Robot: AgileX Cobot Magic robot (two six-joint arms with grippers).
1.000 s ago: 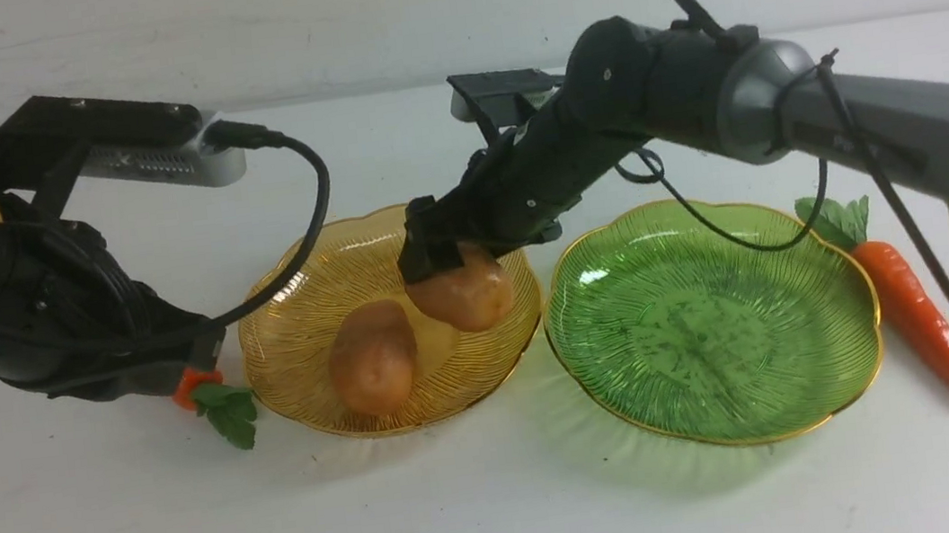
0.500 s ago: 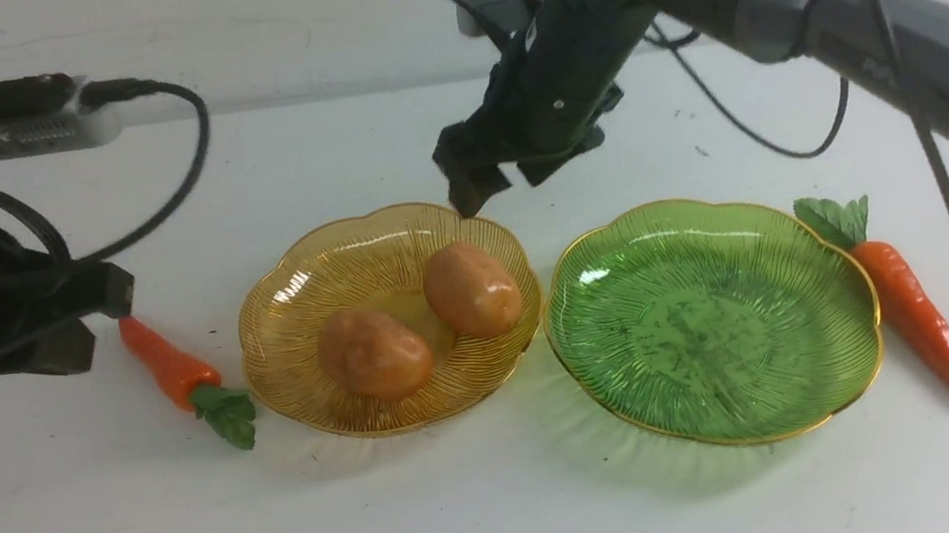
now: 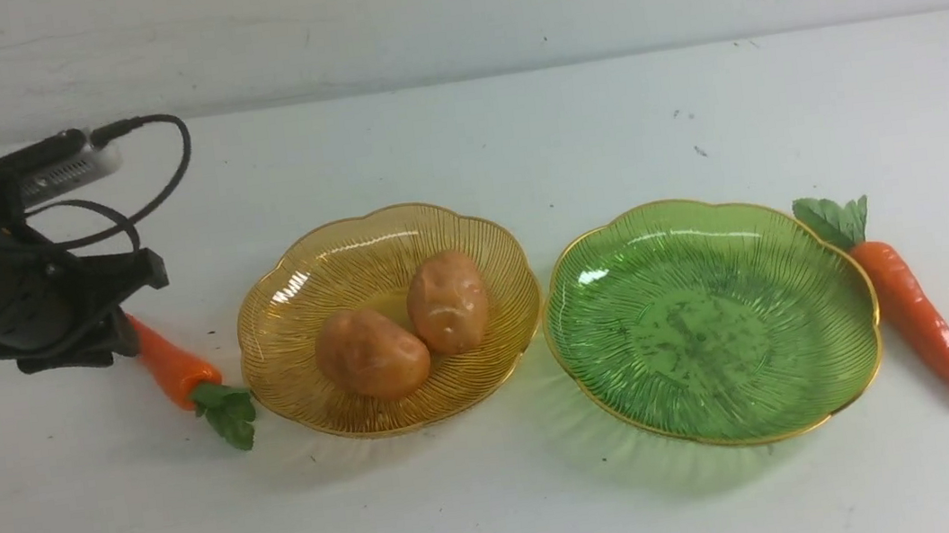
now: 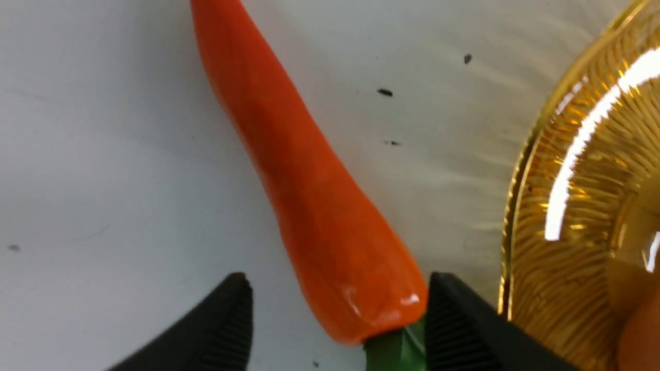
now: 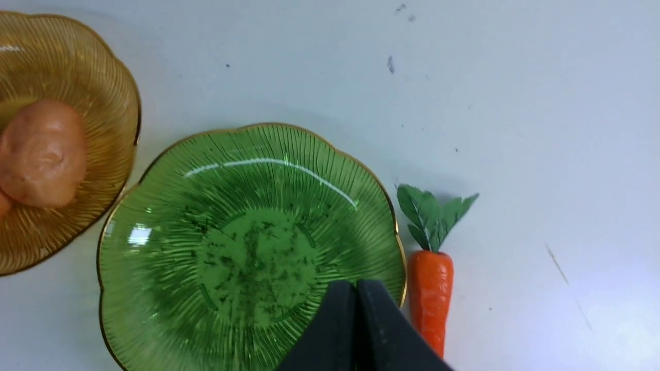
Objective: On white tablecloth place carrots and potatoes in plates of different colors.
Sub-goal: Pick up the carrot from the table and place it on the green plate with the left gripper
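Left wrist view shows our left gripper spread above a glossy orange toy carrot. Our right gripper has fingers pressed together.

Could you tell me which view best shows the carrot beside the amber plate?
The left wrist view: the carrot is large and sharp, thick end below the open left gripper. The front view shows it small, tip behind that gripper; the right wrist view misses it.
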